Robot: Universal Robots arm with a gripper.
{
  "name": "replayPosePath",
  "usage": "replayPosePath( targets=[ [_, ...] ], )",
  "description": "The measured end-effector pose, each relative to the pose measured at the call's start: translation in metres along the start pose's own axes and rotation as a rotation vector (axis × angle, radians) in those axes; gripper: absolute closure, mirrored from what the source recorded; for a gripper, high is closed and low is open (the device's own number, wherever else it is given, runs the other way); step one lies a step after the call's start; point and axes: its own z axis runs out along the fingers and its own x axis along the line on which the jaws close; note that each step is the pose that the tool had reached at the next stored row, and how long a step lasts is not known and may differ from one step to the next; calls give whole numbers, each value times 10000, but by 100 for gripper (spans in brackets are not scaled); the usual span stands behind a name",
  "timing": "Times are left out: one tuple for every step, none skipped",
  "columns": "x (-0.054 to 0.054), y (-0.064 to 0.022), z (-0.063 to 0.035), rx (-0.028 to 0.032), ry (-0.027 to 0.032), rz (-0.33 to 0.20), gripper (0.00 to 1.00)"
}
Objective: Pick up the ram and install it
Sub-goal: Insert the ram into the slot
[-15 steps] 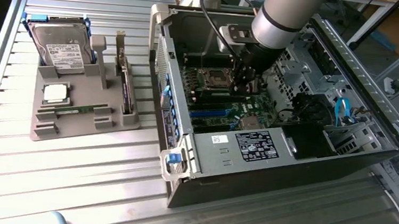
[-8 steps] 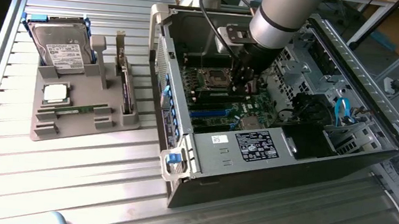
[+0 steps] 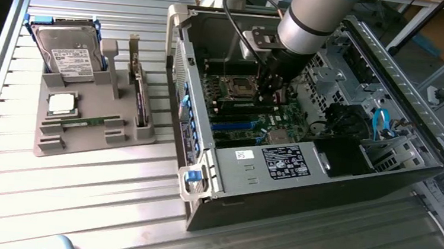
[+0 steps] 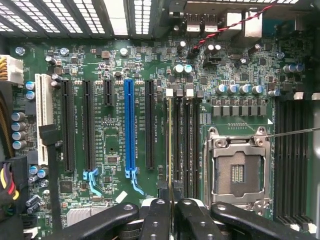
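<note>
My gripper (image 4: pixel 172 202) is down inside the open computer case (image 3: pixel 337 169), over the motherboard (image 4: pixel 115 125). Its black fingers (image 4: pixel 156 220) are shut on the ram (image 4: pixel 171 145), which I see edge-on as a thin greenish-yellow line. The ram runs along the outermost of the black memory slots (image 4: pixel 185 145), beside the empty CPU socket (image 4: pixel 239 172). Whether it is seated in the slot or just above it I cannot tell. In the exterior view the gripper (image 3: pixel 265 98) hangs just past the socket (image 3: pixel 237 87), and the ram shows as a thin strip left of the fingers.
A grey holder (image 3: pixel 54 141) on the slatted table at the exterior view's left carries a hard drive (image 3: pixel 69 53), a square silver chip (image 3: pixel 62 103), a short green stick (image 3: pixel 87 121) and an upright card (image 3: pixel 139 94). Case walls and a drive cage (image 3: pixel 346 63) close in around the arm.
</note>
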Motion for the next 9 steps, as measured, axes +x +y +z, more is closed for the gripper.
replayPosePath(
  targets=[
    [-4,-1,1,1,25,-1,88],
    [-8,-1,2,1,112,1,88],
    [-10,0,2,3,220,2,88],
    [-14,0,3,5,362,4,88],
    [-19,-1,4,7,455,6,88],
    [-24,0,5,7,475,6,88],
    [-31,0,6,7,475,7,88],
    [-38,0,6,7,476,7,88],
    [-55,0,9,8,476,7,88]
  ],
)
